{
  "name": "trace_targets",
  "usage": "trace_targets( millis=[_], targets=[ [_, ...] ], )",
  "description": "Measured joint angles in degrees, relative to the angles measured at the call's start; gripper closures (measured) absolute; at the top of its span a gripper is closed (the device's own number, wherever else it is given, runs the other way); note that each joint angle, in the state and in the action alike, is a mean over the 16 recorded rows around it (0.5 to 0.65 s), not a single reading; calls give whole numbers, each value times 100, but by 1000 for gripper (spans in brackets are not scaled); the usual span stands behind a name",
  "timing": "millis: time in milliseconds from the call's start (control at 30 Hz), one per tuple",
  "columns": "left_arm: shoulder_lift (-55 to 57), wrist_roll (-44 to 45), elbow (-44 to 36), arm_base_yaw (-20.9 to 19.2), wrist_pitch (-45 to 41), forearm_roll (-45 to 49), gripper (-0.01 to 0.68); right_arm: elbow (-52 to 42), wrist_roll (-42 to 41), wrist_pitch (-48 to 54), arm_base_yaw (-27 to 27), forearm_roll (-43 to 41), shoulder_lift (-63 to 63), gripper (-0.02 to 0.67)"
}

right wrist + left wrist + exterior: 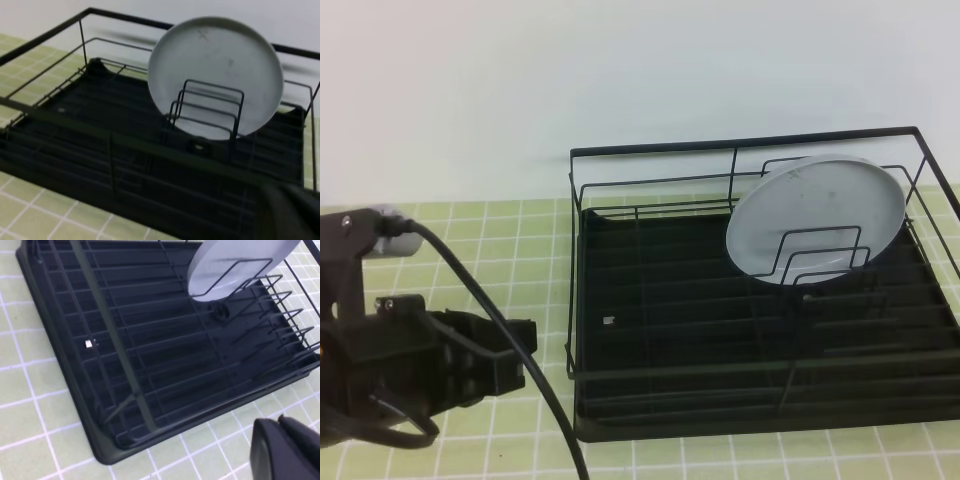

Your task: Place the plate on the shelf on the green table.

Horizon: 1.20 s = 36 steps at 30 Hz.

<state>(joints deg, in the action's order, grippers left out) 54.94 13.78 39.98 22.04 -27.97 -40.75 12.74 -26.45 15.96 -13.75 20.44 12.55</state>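
- Left gripper closed, empty, held above the green table just beside the shelf.
- Shelf holds the plate, on edge against upright wire dividers, far side from that gripper.
- Right gripper closed, empty, near shelf's front rail.

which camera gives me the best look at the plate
The right wrist view: the plate shows whole, standing on edge behind the shelf's wire dividers. The exterior high view shows it smaller; the left wrist view cuts off its top.
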Motion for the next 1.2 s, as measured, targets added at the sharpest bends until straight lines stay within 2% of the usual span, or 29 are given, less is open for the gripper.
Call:
trace_targets(
  millis=[167,367,567,833,1000,1200],
  targets=[
    [-44,75,-1,-16,4,68,675,-91,-3,116,0,6,0,651],
    [-474,470,-192,-302,373,353,675,-140,-3,252,0,25,0,651],
    [-1528,896,-972,-946,1252,552,675,-155,-3,328,0,45,0,651],
    [-3555,1376,-2699,-1914,2196,696,675,-155,-3,360,0,53,0,651],
    [-4656,1594,-3515,-2236,2009,866,675,-155,-3,361,0,53,0,651],
    [-5340,1664,-3965,-2377,1464,1080,675,-157,-3,387,0,55,4,651]
  ],
)
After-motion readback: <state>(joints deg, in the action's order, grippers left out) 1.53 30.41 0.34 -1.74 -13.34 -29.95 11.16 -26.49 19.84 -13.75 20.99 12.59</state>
